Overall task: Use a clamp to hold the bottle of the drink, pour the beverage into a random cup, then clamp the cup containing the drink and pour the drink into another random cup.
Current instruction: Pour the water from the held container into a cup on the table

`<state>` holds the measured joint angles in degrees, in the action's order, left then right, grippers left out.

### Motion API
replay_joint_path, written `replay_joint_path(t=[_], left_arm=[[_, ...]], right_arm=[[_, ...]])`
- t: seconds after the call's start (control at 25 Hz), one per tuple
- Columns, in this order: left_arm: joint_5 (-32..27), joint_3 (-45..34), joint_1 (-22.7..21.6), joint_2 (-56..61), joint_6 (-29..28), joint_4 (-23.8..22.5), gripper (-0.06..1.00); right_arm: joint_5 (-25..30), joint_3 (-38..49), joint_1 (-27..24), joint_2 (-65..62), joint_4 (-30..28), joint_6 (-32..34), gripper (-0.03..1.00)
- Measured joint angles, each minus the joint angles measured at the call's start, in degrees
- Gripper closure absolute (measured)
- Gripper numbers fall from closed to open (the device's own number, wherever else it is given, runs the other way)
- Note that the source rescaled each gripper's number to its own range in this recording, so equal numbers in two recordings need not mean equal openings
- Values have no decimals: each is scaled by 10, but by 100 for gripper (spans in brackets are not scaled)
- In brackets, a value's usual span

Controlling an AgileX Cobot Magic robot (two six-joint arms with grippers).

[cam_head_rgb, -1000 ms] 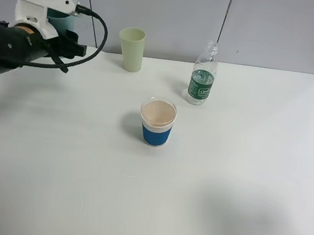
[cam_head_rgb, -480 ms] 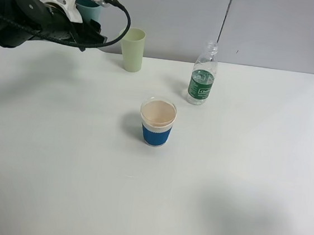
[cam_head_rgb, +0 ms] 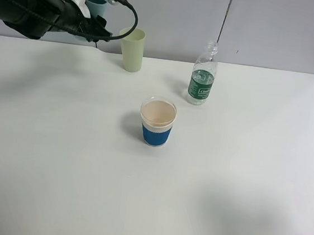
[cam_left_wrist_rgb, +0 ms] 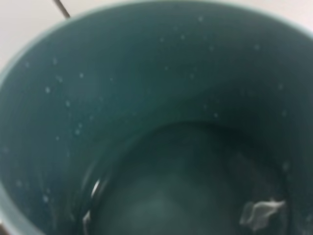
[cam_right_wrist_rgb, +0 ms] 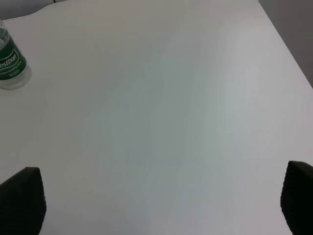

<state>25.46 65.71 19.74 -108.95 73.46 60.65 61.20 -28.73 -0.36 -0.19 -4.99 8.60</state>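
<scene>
Teal cup [cam_head_rgb: 98, 6], clenched in the left gripper [cam_head_rgb: 93, 29], has shifted right and now hangs above the rear edge of the table [cam_head_rgb: 240, 177], beside the pale green tumbler [cam_head_rgb: 131, 48]. Right gripper [cam_right_wrist_rgb: 159, 198] stands released over the open right half.

We note the teal cup [cam_head_rgb: 97, 5] aloft at back left, inner wall beaded with droplets; the green-labelled bottle [cam_head_rgb: 202, 77] stands upright, well apart.

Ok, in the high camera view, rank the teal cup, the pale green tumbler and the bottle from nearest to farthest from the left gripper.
1. Teal cup: held in the jaws of the left gripper, raised at the back left.
2. Pale green tumbler: standing at the back of the table, just right of the gripper.
3. Bottle: upright, further right, past the middle.
</scene>
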Motion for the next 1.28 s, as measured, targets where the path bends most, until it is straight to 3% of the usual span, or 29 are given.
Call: replay_joint_path(t=[0.44, 0.92, 1.28], left_arm=[[26, 93, 1, -72, 215, 125, 93], [131, 181, 32, -139, 374, 175, 93], [143, 211, 57, -157, 457, 179, 93]], right_arm=[[0, 0, 0, 0, 0, 0, -3], [0, 0, 0, 0, 0, 0, -3], [0, 0, 0, 0, 0, 0, -3]])
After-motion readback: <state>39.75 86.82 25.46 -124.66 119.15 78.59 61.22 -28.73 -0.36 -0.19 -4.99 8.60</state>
